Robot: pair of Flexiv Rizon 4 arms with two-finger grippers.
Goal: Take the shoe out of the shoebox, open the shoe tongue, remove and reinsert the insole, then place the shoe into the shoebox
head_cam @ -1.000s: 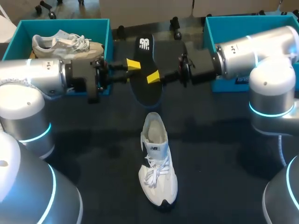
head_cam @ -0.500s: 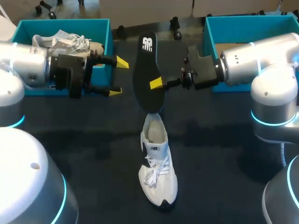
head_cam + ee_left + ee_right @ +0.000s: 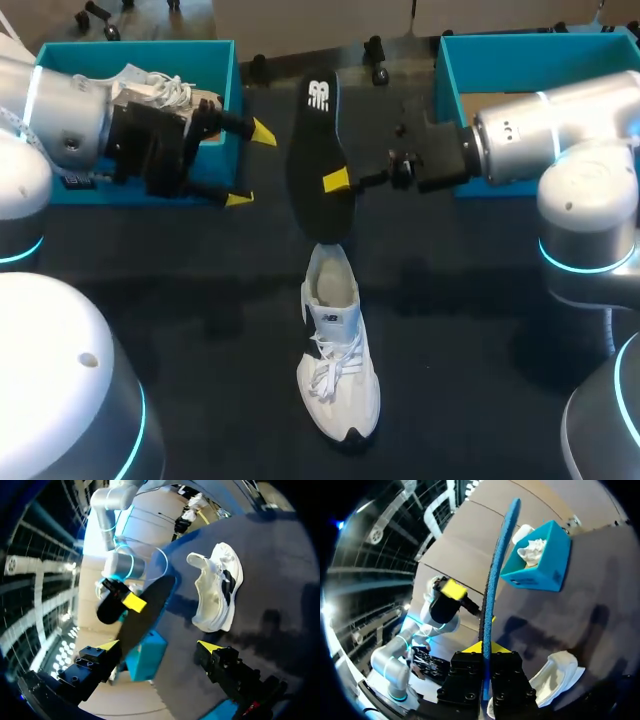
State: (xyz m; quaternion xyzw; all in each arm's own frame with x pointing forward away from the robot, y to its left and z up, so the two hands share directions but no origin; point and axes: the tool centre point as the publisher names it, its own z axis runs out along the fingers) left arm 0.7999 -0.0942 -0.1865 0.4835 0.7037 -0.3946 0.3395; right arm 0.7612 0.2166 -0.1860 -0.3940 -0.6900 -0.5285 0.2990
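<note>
Dark table (image 3: 480, 330): white shoe (image 3: 338, 370), left shoebox (image 3: 231, 80), right shoebox (image 3: 449, 75)

- Head view: fixed, high and behind the robot, facing down on the table (image 3: 480, 300). The left arm (image 3: 60, 130) enters at its left and the right arm (image 3: 540, 130) at its right. Distant; it covers the whole work area.
- Left wrist view: mounted at the left gripper (image 3: 159, 645), facing out along its fingers across the table. The shoe (image 3: 215, 592) lies ahead, at middle range.
- Right wrist view: mounted at the right gripper (image 3: 485, 647), facing along its fingers. The insole (image 3: 495, 580) is edge-on and very near.
- Shared: the shoe and insole appear in all three views. The left box (image 3: 540, 560) appears in the head and right wrist views. Each wrist view takes in the opposite gripper.
</note>
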